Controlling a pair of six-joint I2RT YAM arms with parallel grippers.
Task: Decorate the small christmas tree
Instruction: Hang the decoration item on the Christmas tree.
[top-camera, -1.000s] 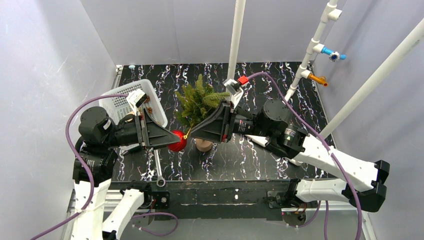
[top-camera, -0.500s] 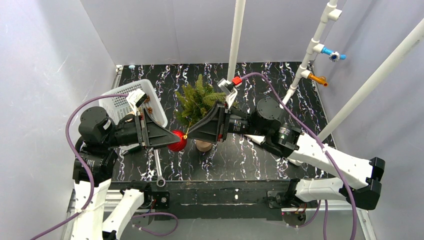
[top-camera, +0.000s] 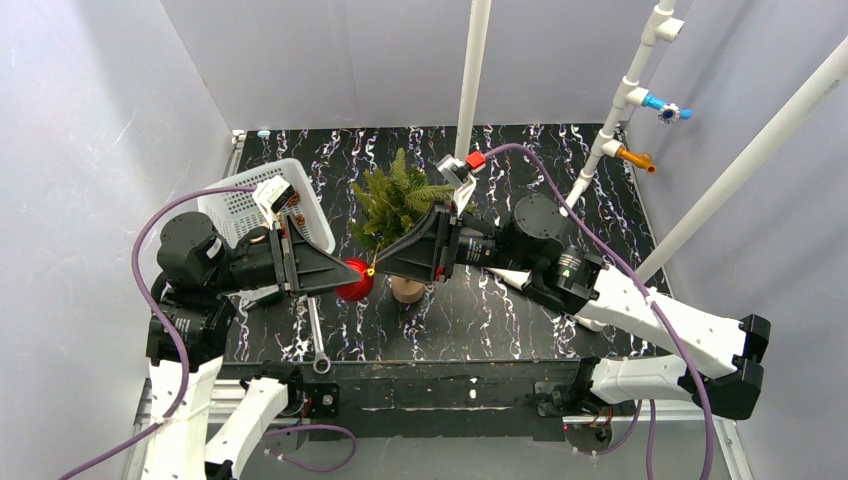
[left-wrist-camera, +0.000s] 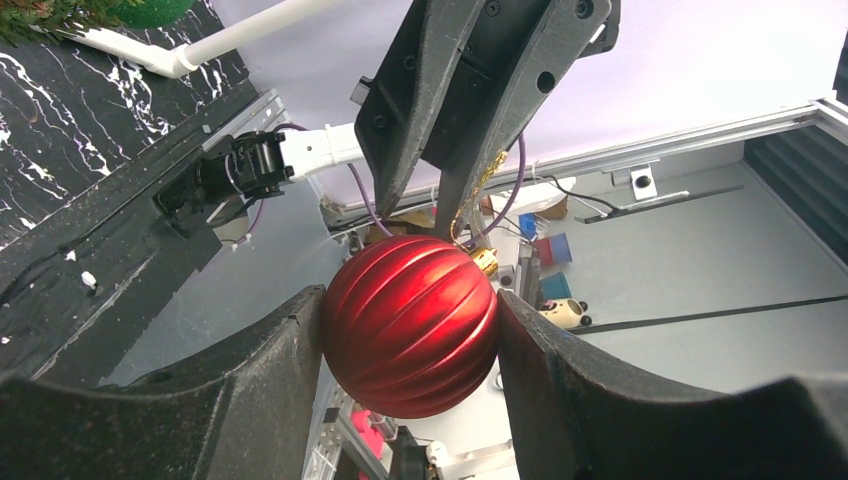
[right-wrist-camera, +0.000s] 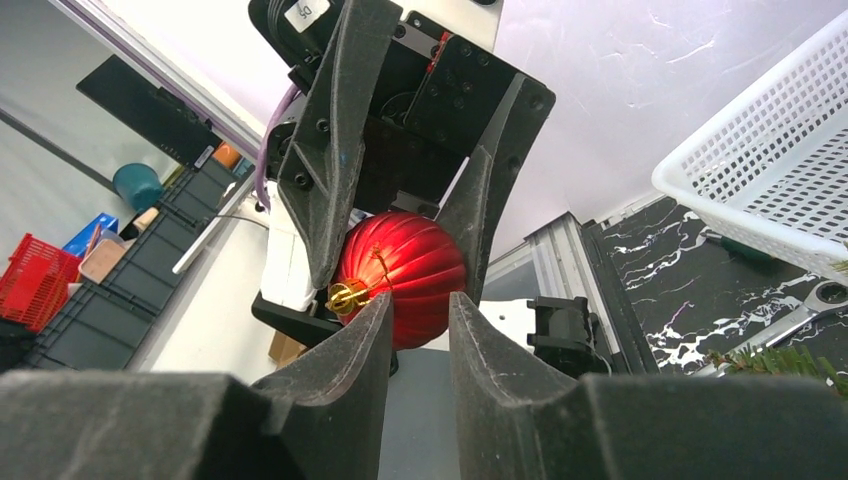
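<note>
A red ribbed ball ornament (top-camera: 354, 284) (left-wrist-camera: 410, 325) with a gold cap (right-wrist-camera: 347, 297) and gold string hangs in front of the small christmas tree (top-camera: 395, 205), which stands on its tan base (top-camera: 407, 290). My left gripper (top-camera: 348, 277) (left-wrist-camera: 408, 302) is shut on the ball's sides. My right gripper (top-camera: 376, 270) (right-wrist-camera: 420, 300) faces it from the right, tips at the cap. Its jaws stand apart with a narrow gap. The string lies against one right finger and runs up between the fingers in the left wrist view (left-wrist-camera: 470, 195).
A white mesh basket (top-camera: 238, 206) (right-wrist-camera: 770, 190) sits left of the tree. A metal wrench (top-camera: 317, 342) lies near the table's front edge. A white pole (top-camera: 472, 70) rises behind the tree, with slanted white pipes (top-camera: 620, 110) at the right.
My right arm has shifted a little to the left, bringing its fingertips up to the ornament's cap. The left gripper and the ball have stayed put.
</note>
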